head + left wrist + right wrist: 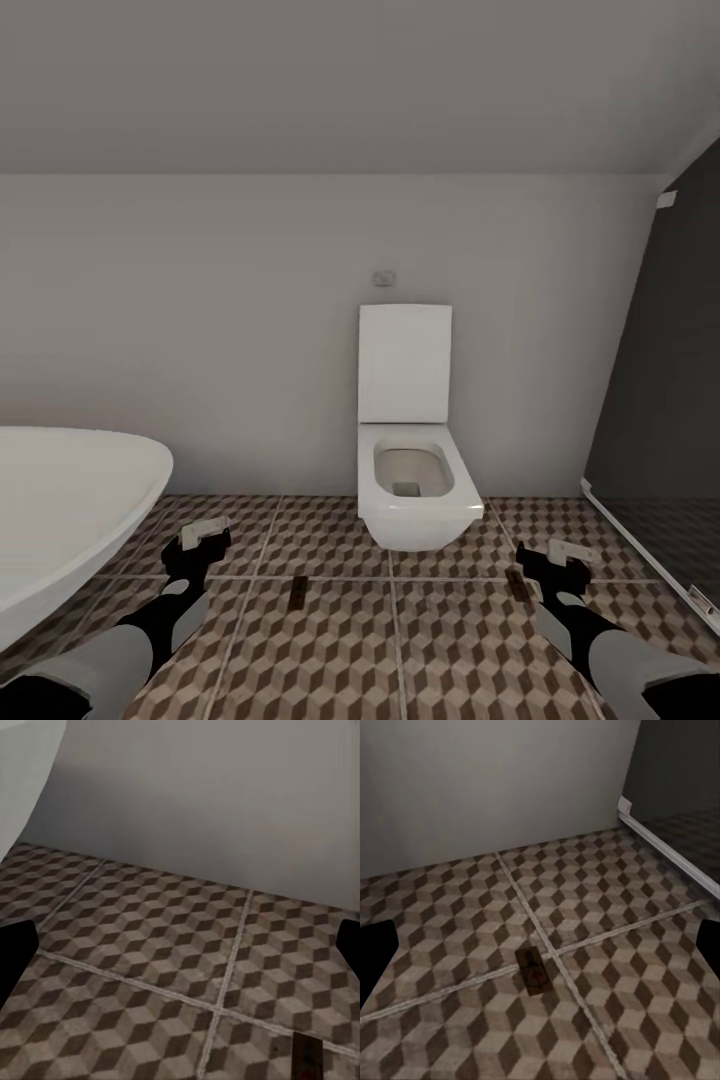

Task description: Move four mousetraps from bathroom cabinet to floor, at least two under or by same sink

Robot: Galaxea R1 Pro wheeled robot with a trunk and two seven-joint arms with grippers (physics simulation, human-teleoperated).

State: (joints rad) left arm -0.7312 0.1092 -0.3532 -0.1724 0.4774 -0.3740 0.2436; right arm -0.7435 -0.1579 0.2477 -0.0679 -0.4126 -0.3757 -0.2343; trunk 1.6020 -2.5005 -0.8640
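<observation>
From the head camera I face a pale wall with a white toilet (410,470) hung on it, lid up, and a small flush plate (383,277) above. An oval white bathtub (60,510) crowds in at my left, its rim close to my left arm. A dark glass partition (665,400) closes off the right side, its pale bottom rail running along the bathroom floor (350,650).

One mousetrap (299,592) lies flat on the cube-patterned tiles in front of the toilet, just beside a grout line between my two arms. A second mousetrap (516,584) lies near the right tool (556,562), partly hidden by it; in the right wrist view that trap (532,970) sits on a grout crossing, apart from the fingers.

The left tool (197,540) hangs over the tiles beside the tub with its fingers spread wide and nothing between them. The right tool is likewise spread and empty.
</observation>
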